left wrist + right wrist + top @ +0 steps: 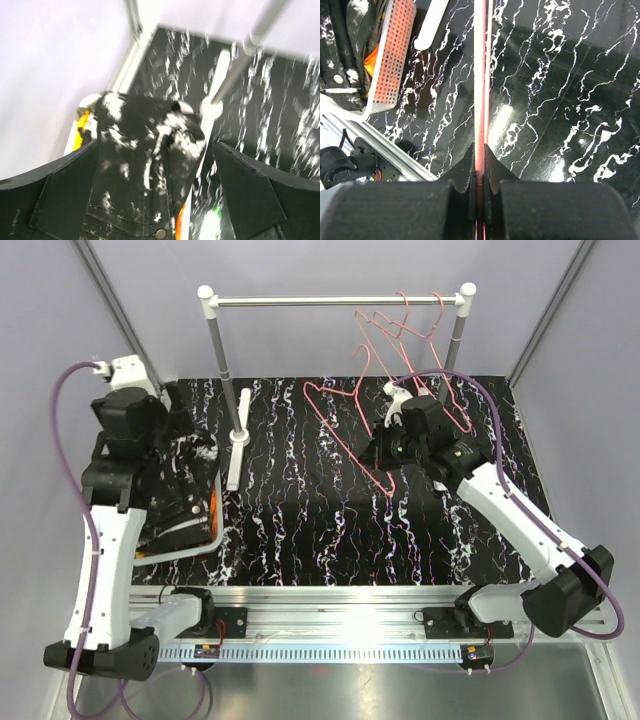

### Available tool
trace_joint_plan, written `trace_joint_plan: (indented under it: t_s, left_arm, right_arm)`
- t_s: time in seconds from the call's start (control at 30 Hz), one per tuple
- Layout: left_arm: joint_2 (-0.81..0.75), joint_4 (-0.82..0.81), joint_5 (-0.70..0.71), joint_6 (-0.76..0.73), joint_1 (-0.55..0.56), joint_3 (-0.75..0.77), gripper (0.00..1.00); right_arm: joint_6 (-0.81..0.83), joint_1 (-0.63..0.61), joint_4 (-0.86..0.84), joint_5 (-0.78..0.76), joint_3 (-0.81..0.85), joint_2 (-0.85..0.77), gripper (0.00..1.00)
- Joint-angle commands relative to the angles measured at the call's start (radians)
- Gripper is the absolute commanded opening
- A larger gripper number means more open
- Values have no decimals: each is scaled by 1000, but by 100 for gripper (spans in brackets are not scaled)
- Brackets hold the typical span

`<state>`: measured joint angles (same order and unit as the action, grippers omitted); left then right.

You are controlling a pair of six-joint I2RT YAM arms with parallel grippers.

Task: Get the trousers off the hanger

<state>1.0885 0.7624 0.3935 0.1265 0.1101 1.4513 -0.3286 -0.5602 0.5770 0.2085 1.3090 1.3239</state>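
Top external: the left arm rises from its base along the table's (300, 530) left edge and bends over the basket (200, 546), its wrist tipped well over to the side. The black speckled trousers (175, 495) lie heaped in that basket. The right arm stretches from the near right corner toward the middle of the table, and the right gripper (378, 452) holds a pink hanger (340, 430) high over the surface. More hangers hang on the rack (330, 301) behind it.

Left wrist: the left gripper (156, 147) is spread wide above the trousers, touching nothing. Orange shows at the basket's edge.

Right wrist: the fingers (492, 165) are pressed together, pinching the hanger's wire. The basket is at the upper left.
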Motion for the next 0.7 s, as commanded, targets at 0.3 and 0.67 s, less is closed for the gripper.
trace_joint_plan:
  t_s: [0.3, 0.67]
  left_arm:
    - [315, -128, -330, 260, -263, -196, 74]
    - [476, -258, -243, 501, -263, -483, 65]
  right_arm:
    - [30, 0, 52, -136, 130, -43, 0]
    - [46, 2, 83, -213, 240, 4, 0]
